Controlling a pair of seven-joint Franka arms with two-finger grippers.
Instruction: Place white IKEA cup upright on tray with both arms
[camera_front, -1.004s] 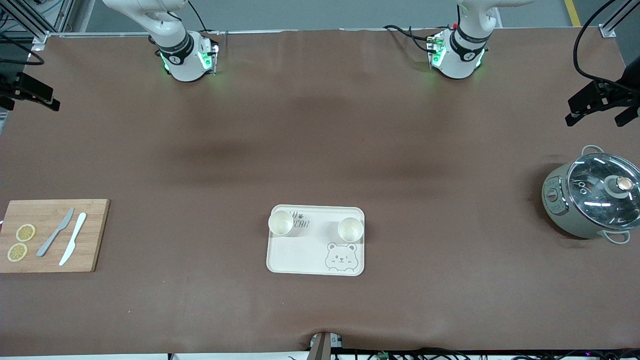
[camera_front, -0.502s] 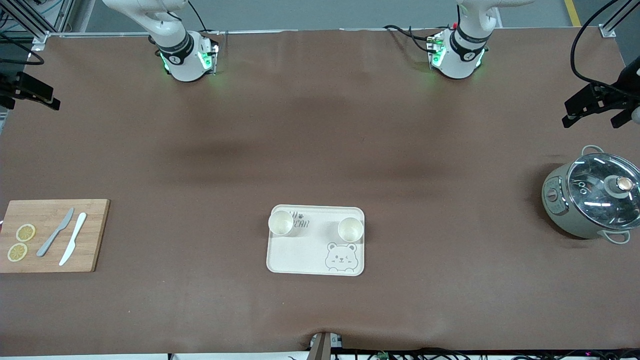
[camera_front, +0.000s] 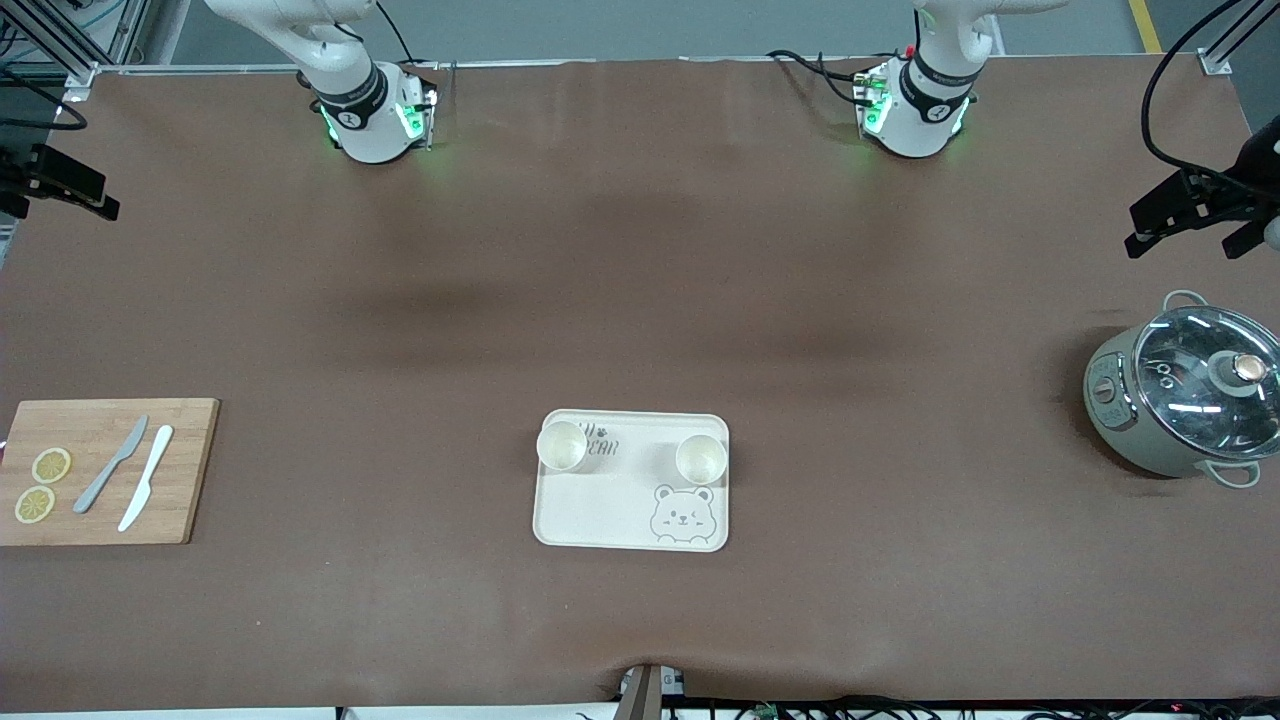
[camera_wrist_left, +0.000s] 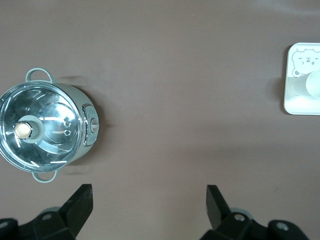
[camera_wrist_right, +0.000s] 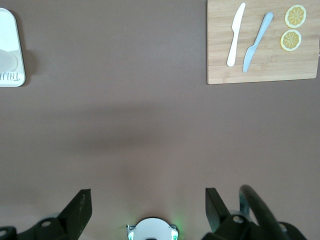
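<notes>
Two white cups (camera_front: 562, 446) (camera_front: 700, 459) stand upright on the cream bear-printed tray (camera_front: 610, 515), at its edge farther from the front camera. The left gripper (camera_wrist_left: 149, 200) hangs over bare table beside the glass-lidded pot (camera_front: 1187, 394), fingers spread wide and empty; the right gripper (camera_wrist_right: 148, 201), equally wide open and empty, hangs over bare table, well apart from the bamboo cutting board (camera_front: 183, 470) with its knives and lemon slices.

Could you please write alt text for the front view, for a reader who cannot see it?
Two white cups stand upright on a cream bear-print tray mid-table. A cutting board with two knives and lemon slices lies toward the right arm's end, a lidded pot toward the left arm's end.
</notes>
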